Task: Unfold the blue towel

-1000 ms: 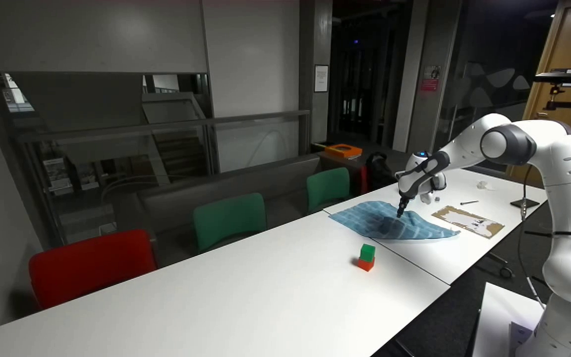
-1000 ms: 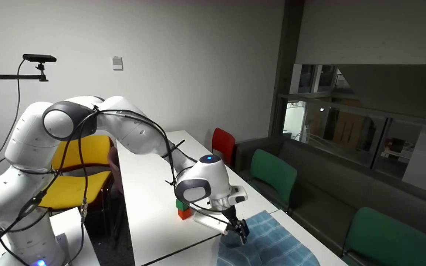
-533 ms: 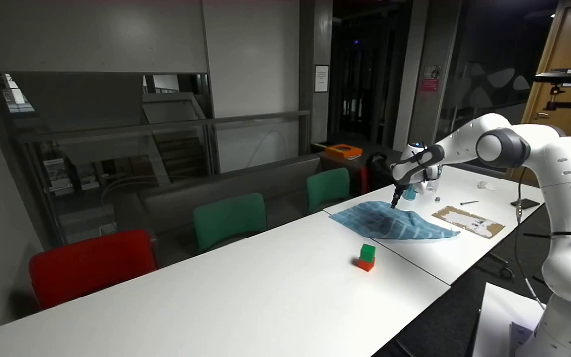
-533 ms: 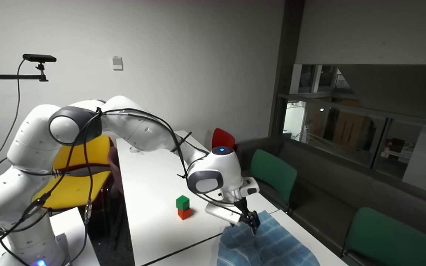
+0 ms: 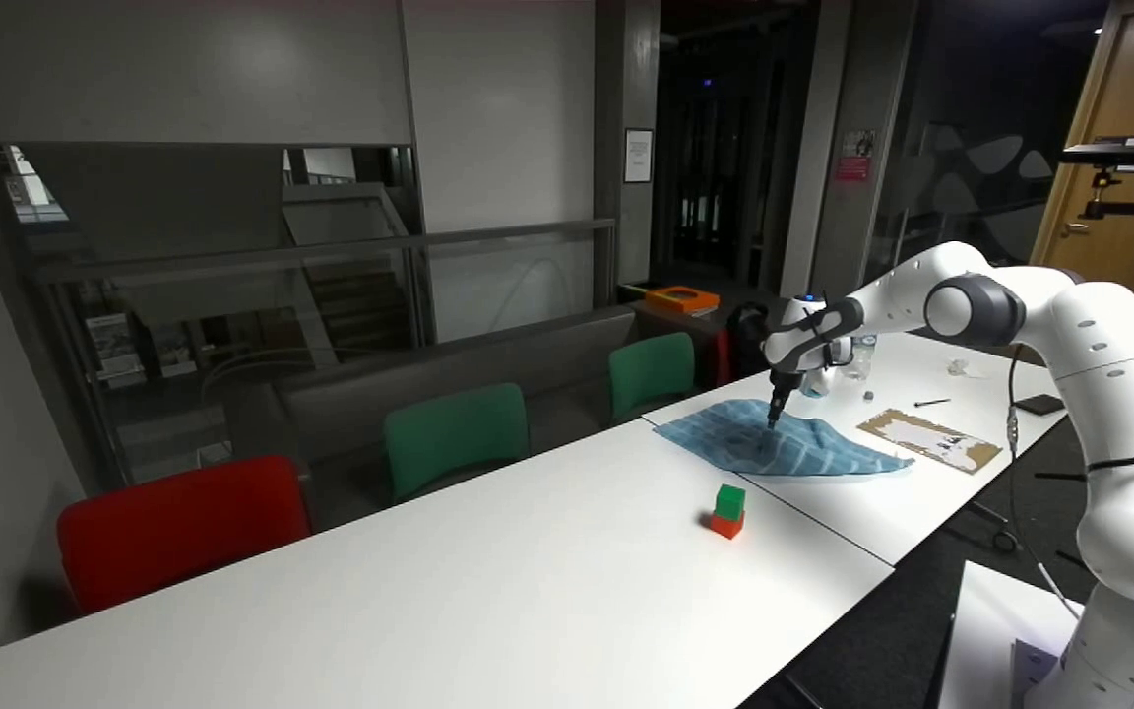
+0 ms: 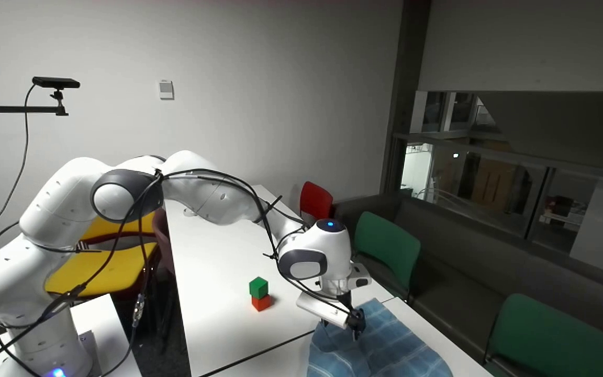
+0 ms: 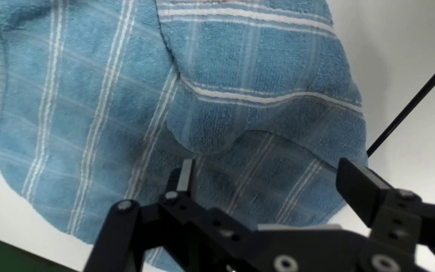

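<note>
in the wrist view the gripper (image 7: 268, 173) hangs over the blue towel (image 7: 127, 113), its two fingers (image 7: 357, 189) standing wide apart with striped cloth showing in the gap; whether the tips touch that cloth cannot be told. the towel lies on the white table (image 5: 488, 561), covering part of the dark seam (image 7: 414, 102) where two tops meet. it is only partly spread: a flap is doubled over the rest, its white stripes running a different way and its rounded edge lying close to the fingers, while the part at the picture's left lies flatter with a wavy border.

in both exterior views a green block (image 6: 258, 287) sits on a red block (image 6: 261, 302), near the towel but apart from it. a tan sheet (image 5: 931, 440) with ragged white patches lies just beside the cloth in an exterior view, and a clear bottle (image 5: 860, 362) stands farther back, partly hidden by the arm (image 5: 1099, 345)
</note>
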You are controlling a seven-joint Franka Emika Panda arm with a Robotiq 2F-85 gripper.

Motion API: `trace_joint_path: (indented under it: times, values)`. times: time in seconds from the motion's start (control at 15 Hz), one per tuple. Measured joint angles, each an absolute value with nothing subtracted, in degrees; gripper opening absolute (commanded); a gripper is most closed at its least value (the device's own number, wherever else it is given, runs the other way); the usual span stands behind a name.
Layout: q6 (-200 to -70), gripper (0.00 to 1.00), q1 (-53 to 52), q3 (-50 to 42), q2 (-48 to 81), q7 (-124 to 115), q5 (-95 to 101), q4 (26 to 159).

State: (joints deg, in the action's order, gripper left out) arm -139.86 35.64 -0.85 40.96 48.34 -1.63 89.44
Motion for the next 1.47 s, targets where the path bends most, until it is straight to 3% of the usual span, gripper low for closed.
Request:
trace_joint_path:
  times: [0.73, 0.8, 0.87, 1.47]
  values:
    - [-137.24, 1.00, 36.73, -0.73, 51.21, 49.21, -1.73, 82.13]
    - [-137.24, 0.91, 36.85, -0.74, 51.70, 49.21, -1.73, 81.67]
    - [-137.24, 0.73, 36.92, -0.75, 52.15, 49.21, -1.73, 81.29]
    - [-137.24, 0.05, 36.96, -0.87, 53.54, 49.21, -1.73, 79.39]
